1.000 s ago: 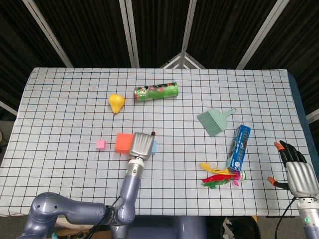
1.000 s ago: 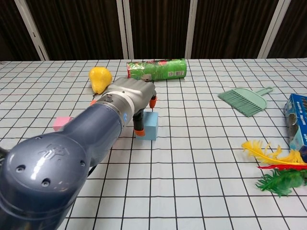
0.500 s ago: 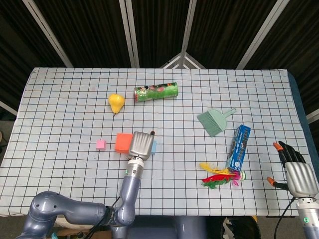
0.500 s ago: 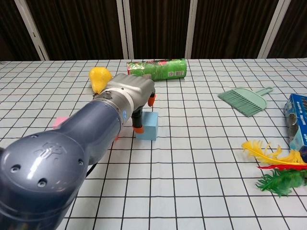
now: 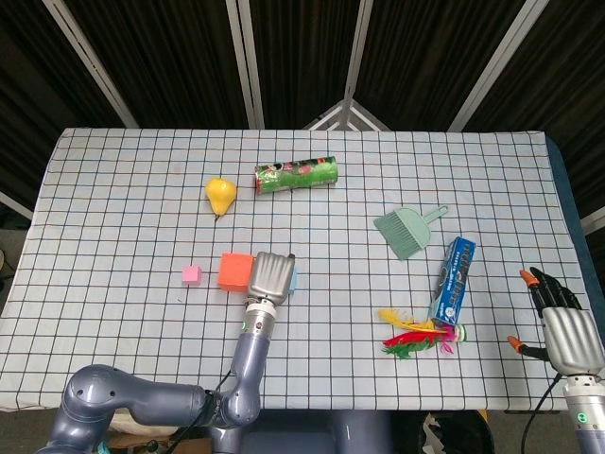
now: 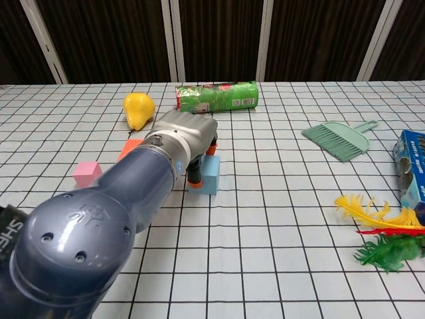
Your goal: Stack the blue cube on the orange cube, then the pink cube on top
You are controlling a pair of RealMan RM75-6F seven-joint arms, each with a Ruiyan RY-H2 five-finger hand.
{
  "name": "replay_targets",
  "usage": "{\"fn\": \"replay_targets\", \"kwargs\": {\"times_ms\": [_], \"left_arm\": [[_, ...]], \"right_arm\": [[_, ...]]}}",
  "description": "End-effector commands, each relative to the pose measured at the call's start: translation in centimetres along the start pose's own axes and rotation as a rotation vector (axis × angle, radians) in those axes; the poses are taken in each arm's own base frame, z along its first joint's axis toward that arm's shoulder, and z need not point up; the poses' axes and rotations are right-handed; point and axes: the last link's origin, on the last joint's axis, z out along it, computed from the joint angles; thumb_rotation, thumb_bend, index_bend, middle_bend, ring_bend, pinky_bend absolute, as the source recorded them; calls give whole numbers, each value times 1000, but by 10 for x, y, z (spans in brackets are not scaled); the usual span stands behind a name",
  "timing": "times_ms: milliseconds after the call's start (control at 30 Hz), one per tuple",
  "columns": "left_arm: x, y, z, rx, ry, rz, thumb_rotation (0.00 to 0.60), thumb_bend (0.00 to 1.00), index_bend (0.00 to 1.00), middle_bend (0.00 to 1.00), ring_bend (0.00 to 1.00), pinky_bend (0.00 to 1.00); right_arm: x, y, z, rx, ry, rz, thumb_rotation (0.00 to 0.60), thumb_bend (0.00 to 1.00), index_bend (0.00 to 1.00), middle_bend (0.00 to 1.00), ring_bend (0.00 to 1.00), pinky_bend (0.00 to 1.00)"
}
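Note:
The blue cube sits on the table just right of the orange cube, which the forearm partly hides in the chest view. My left hand is down over the blue cube, its thumb against the cube's near face and a finger behind its back edge, so it grips the cube. In the head view the left hand covers all but a sliver of the blue cube. The small pink cube lies left of the orange one. At the table's near right corner my right hand holds nothing, fingers apart.
A yellow pear and a green can lying on its side are behind the cubes. To the right are a green dustpan brush, a blue box and coloured feathers.
My left hand has sunk lower over the blue cube and its rear finger has come down behind it. The forearm shifted right, baring more of the orange cube. The cubes stayed put.

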Motion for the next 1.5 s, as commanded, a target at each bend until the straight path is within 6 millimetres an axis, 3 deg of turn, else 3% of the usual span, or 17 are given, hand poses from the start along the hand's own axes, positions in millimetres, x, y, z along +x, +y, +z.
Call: {"fn": "replay_targets", "kwargs": {"times_ms": [33,200,467,667,867,1133,1500], "left_arm": [[2,0,-1,2,18,-12,600,354,434,715,629,673],[8,-2,-3,12,47,-21,600,411,442,723,635,677],[37,-12,-16,13,76,-80,600,396,477,740,651,690],[71,-39,-35,71,98,-57,600,387,493,746,655,692],[88,-68,-42,156,61,-38,600,386,492,743,655,692],[79,-90,-33,186,-9,3,600,386,488,740,655,692],[66,-86,-27,135,-48,12,600,385,486,740,655,692]], "right_arm": [[0,0,0,2,-2,2,600,189,82,73,115,163],[-1,-1,0,9,-8,6,600,190,82,73,128,163],[0,1,1,1,-3,4,600,190,82,73,128,163],[1,-1,-1,4,4,4,600,190,82,73,128,163],[1,-2,-2,3,5,3,600,190,82,73,128,163],[-1,-3,-1,0,-6,-5,600,190,82,73,131,163],[-3,-3,1,-15,-18,-16,600,190,82,73,131,163]]}}
